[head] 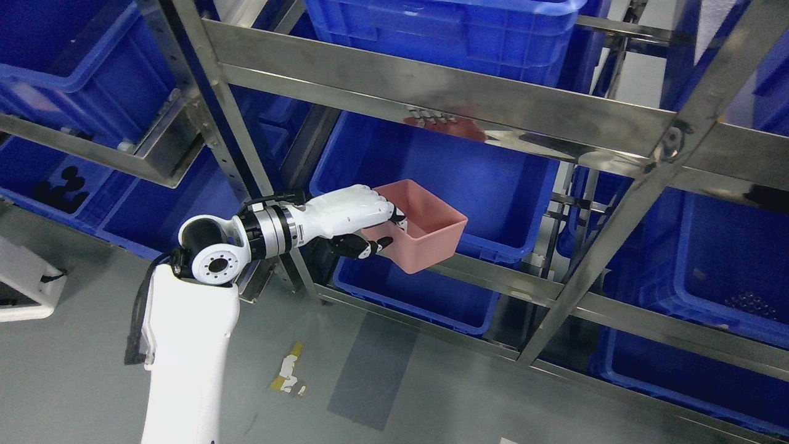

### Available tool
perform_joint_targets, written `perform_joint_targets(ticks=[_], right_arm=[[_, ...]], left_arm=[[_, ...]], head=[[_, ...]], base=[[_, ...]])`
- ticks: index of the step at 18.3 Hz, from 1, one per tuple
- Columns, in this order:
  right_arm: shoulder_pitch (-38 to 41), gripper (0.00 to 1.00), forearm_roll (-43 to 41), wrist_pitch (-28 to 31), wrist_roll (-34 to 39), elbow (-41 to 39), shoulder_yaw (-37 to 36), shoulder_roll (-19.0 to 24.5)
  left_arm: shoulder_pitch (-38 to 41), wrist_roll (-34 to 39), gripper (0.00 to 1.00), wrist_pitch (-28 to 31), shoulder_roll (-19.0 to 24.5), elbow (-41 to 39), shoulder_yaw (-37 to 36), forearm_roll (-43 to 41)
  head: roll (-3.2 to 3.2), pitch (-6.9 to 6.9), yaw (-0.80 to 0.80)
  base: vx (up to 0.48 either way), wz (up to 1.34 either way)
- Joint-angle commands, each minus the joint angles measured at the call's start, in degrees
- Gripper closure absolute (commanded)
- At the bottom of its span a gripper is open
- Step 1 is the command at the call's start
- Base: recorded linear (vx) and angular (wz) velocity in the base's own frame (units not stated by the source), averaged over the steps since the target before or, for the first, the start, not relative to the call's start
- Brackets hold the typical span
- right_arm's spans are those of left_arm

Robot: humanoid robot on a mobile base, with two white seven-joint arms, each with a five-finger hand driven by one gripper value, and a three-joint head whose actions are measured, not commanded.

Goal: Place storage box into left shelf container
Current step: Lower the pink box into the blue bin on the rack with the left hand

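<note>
We log the left hand (360, 219) gripping the pink storage box (425, 231) by its near-left wall, held at the blue shelf container's (487, 179) front rim; release remains.

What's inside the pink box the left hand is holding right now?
The open-topped pink plastic storage box shows only bare inner walls and looks empty; its bottom near corner is hidden behind the white left hand gripping the rim.
</note>
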Motion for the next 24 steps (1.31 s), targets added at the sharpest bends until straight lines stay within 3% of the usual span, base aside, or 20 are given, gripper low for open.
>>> perform_joint_targets(ticks=[1,6,9,14,19,24], right_arm=[[1.5,0.0,-0.2,0.0,10.0,-1.0,0.0,-1.0],[1.5,0.0,-0.2,0.0,10.0,-1.0,0.0,-1.0],[1.5,0.0,-0.2,0.0,10.0,-1.0,0.0,-1.0],[1.5,0.0,-0.2,0.0,10.0,-1.0,0.0,-1.0],[1.5,0.0,-0.2,0.0,10.0,-1.0,0.0,-1.0],[1.5,0.0,-0.2,0.0,10.0,-1.0,0.0,-1.0]], left_arm=[[-3.7,1.4,0.95,0.1,1.0,10.1,5.1,-6.3],[-5.6,2.8,0.89,0.2,1.0,15.7,6.6,-9.9],[-5.6,7.2,0.72,1.1,1.0,16.1,7.8,-10.3],[-5.3,9.4,0.54,1.1,1.0,16.0,8.7,-10.2],[-4.1,9.4,0.19,1.0,1.0,15.8,8.7,-9.1],[4.3,16.7,0.04,3.2,1.0,15.5,6.5,5.8]], head=[[0.0,0.0,0.0],[0.0,0.0,0.0],[0.0,-0.01,0.0],[0.0,-0.01,0.0],[0.0,-0.01,0.0],[0.0,-0.01,0.0]], base=[[0.068,-0.28],[0.081,-0.33],[0.057,-0.22],[0.022,-0.08],[-0.004,0.0],[0.0,0.0]])
